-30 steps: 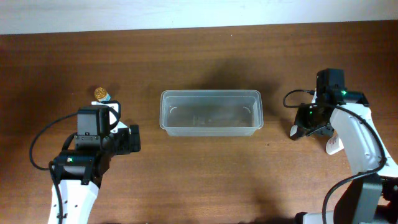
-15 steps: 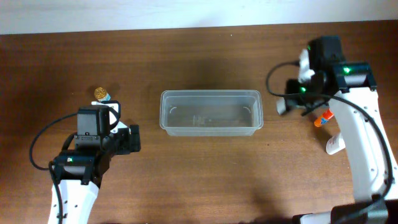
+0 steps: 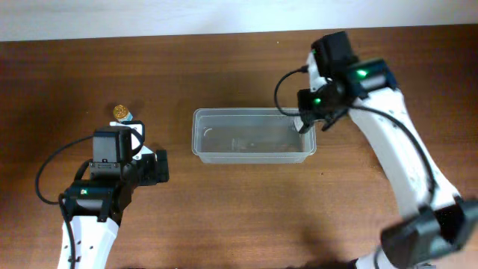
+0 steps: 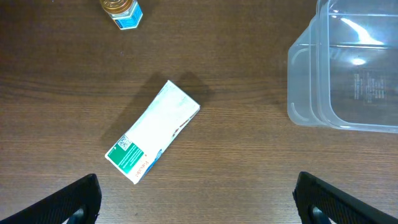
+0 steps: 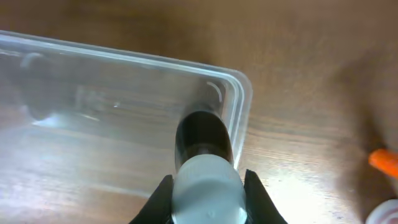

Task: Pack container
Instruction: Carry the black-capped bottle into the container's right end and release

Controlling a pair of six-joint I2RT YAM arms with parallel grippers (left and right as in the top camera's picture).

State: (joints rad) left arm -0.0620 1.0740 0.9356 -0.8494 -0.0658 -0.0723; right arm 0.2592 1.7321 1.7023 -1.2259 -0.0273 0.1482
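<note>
The container [image 3: 254,112] is a clear shallow tub at the table's middle, with nothing visible inside. It also shows in the left wrist view [image 4: 303,81] and in the right wrist view [image 5: 124,59]. My right gripper [image 3: 308,119] hangs over the container's right end. In the right wrist view it [image 5: 206,190] is shut on a dark bottle with a white cap [image 5: 202,140], held above the tub's right corner. My left gripper [image 4: 199,199] is open and empty, left of the container, over bare table.
A white and green box [image 4: 153,131] lies flat just ahead of my left gripper. A small gold-capped bottle [image 3: 122,113] stands behind it, also in the left wrist view [image 4: 122,9]. An orange object [image 5: 384,160] lies right of the container.
My right arm has swung left from the table's right side to over the container's right end, carrying the bottle. The left arm has not moved.
</note>
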